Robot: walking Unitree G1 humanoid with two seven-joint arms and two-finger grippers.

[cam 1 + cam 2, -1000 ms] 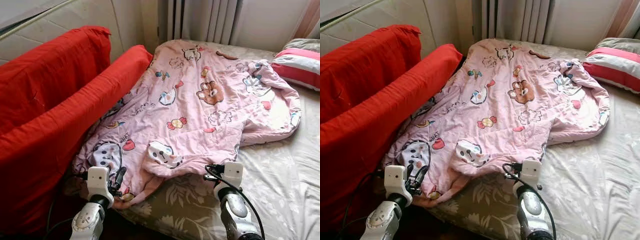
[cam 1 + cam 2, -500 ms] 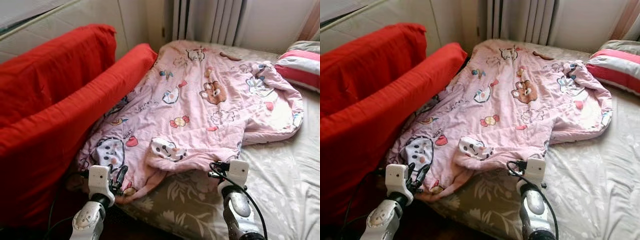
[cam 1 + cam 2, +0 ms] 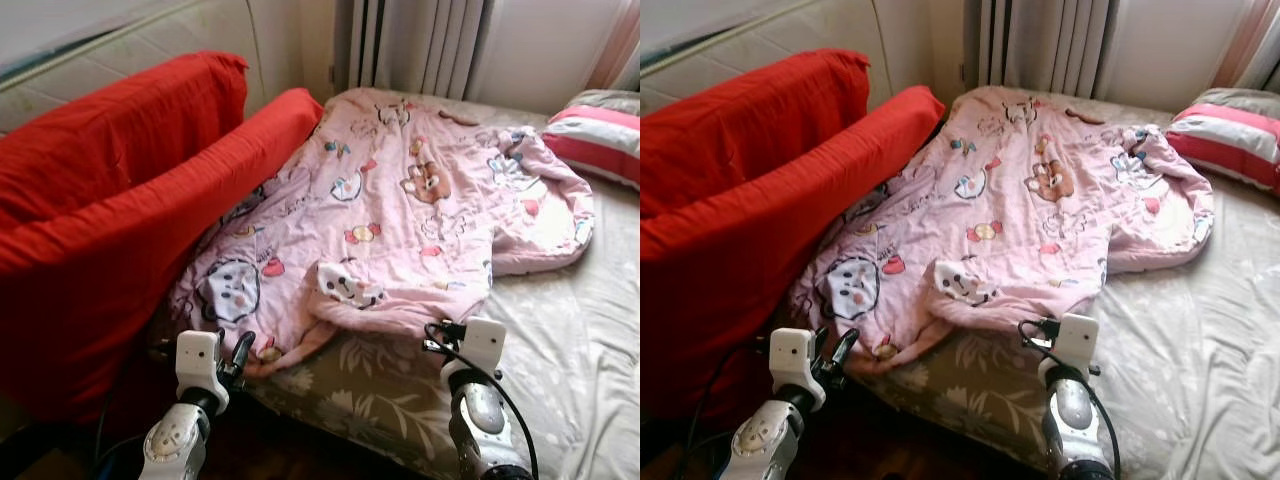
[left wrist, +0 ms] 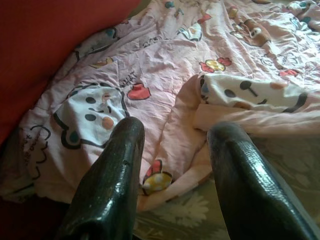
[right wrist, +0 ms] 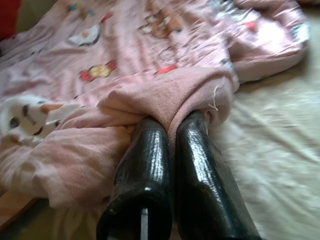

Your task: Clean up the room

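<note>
Head views: pink cartoon-print quilt (image 3: pixel 400 220) spread on the bed (image 3: pixel 590 340), long axis running from the near-left bed edge up toward the curtains (image 3: pixel 420 45) at the far side. Near hem folded back on itself in a lump, white panda-face patch showing. Left edge of quilt pressed against red sofa cushions (image 3: pixel 120 220). Striped pink-and-grey pillow (image 3: pixel 600 135) at the far right, touching the quilt's right corner. Floral olive sheet bare in front and to the right. Left claw (image 3: pixel 238 352) low at the bed's near-left corner, just short of the quilt hem. Right claw (image 3: pixel 1040 325) at the folded hem, fingertips tucked into fabric.

Left wrist: left claw fingers (image 4: pixel 112 170) spread wide, nothing between, aimed at the quilt's hem corner. Small print letters beside the white face patch, roughly "WHAT", not sharp enough to confirm.

Right wrist: right claw fingers (image 5: pixel 150 165) pressed close together, pinching a fold of pink quilt (image 5: pixel 170 95); view blurred.
</note>
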